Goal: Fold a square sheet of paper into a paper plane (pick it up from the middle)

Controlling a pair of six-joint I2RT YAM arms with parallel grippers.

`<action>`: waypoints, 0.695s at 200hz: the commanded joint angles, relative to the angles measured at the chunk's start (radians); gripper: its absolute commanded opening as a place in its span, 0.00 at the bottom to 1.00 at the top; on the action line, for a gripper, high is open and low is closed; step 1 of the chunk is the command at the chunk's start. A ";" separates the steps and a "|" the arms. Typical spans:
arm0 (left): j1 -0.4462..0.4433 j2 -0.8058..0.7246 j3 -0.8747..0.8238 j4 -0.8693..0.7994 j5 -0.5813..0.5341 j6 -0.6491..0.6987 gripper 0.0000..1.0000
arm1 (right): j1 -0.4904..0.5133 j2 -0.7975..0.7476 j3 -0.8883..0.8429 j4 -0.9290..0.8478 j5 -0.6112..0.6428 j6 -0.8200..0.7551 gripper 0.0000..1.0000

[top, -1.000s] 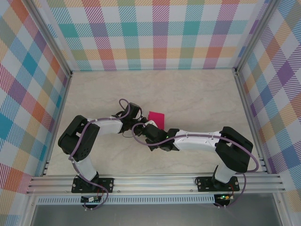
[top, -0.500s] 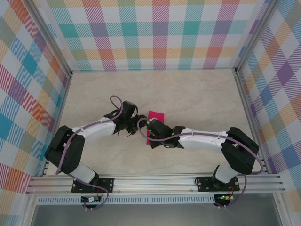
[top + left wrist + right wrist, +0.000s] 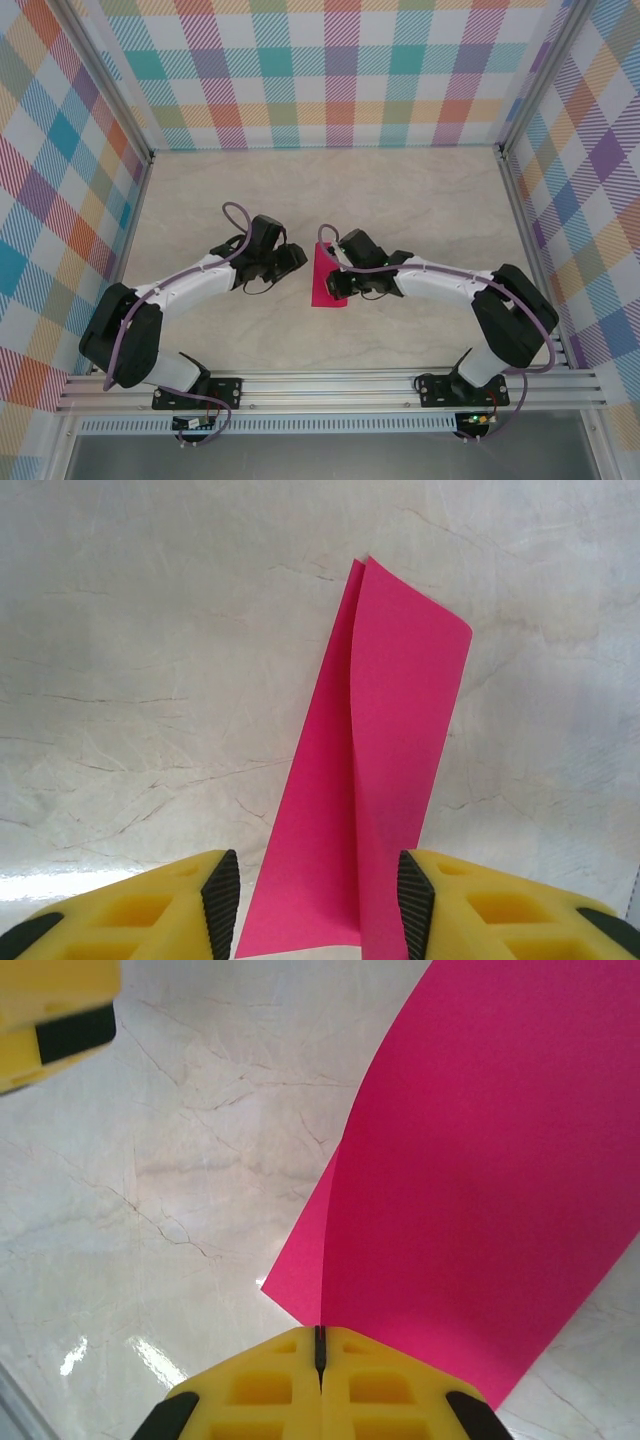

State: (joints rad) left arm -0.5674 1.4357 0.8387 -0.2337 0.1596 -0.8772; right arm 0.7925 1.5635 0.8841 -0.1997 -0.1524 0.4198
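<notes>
The square sheet of paper (image 3: 324, 286) is magenta-pink, folded along a centre crease and standing up off the table, its two flaps a little apart (image 3: 395, 750). My right gripper (image 3: 340, 272) is shut on the crease at the paper's near edge (image 3: 320, 1345), and the wide flap (image 3: 480, 1180) spreads away from it. My left gripper (image 3: 298, 258) is just left of the paper and open. Its black pads (image 3: 220, 900) stand either side of the paper's lower end without touching it. The tip of a left finger (image 3: 50, 1020) appears at the top left of the right wrist view.
The marble-patterned tabletop (image 3: 420, 200) is bare around the arms. Checked walls (image 3: 340, 70) close the back and both sides, and an aluminium rail (image 3: 330, 385) runs along the near edge by the arm bases.
My left gripper has opened and drawn back to the left. The right gripper has moved slightly up and to the right, and more of the paper now shows.
</notes>
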 commanded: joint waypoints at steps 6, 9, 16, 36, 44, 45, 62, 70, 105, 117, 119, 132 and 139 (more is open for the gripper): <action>-0.014 -0.023 -0.025 0.024 0.030 0.026 0.46 | -0.059 0.030 -0.003 -0.008 -0.153 -0.054 0.03; -0.014 -0.022 -0.026 0.026 0.033 0.030 0.46 | -0.065 0.034 -0.002 -0.010 -0.163 -0.057 0.03; -0.014 -0.021 -0.027 0.029 0.040 0.033 0.45 | -0.079 0.038 0.001 -0.019 -0.171 -0.064 0.03; -0.017 -0.022 -0.028 0.038 0.053 0.049 0.44 | -0.121 0.053 0.004 -0.037 -0.195 -0.083 0.04; -0.019 -0.022 -0.027 0.043 0.055 0.054 0.44 | -0.132 0.061 0.011 -0.050 -0.196 -0.090 0.04; -0.019 -0.021 -0.028 0.043 0.056 0.055 0.44 | -0.133 0.062 0.012 -0.052 -0.195 -0.091 0.04; -0.022 -0.018 -0.030 0.054 0.066 0.065 0.43 | -0.152 0.081 0.032 -0.082 -0.183 -0.110 0.05; -0.023 -0.015 -0.027 0.057 0.069 0.067 0.43 | -0.158 0.089 0.040 -0.094 -0.174 -0.116 0.05; -0.029 -0.002 -0.021 0.066 0.086 0.077 0.42 | -0.162 0.126 0.076 -0.127 -0.138 -0.154 0.06; -0.032 0.002 -0.020 0.065 0.087 0.080 0.42 | -0.163 0.135 0.086 -0.133 -0.127 -0.163 0.06; -0.032 0.004 -0.018 0.065 0.086 0.080 0.42 | -0.163 0.138 0.089 -0.133 -0.126 -0.165 0.06; -0.034 0.011 -0.015 0.066 0.089 0.083 0.42 | -0.164 0.153 0.101 -0.140 -0.124 -0.179 0.06; -0.037 0.015 -0.014 0.066 0.091 0.084 0.42 | -0.163 0.158 0.107 -0.147 -0.118 -0.185 0.06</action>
State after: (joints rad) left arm -0.5751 1.4364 0.8211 -0.1806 0.2272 -0.8169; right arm 0.6319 1.6951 0.9516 -0.3107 -0.2863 0.2890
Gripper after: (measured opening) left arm 0.422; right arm 0.062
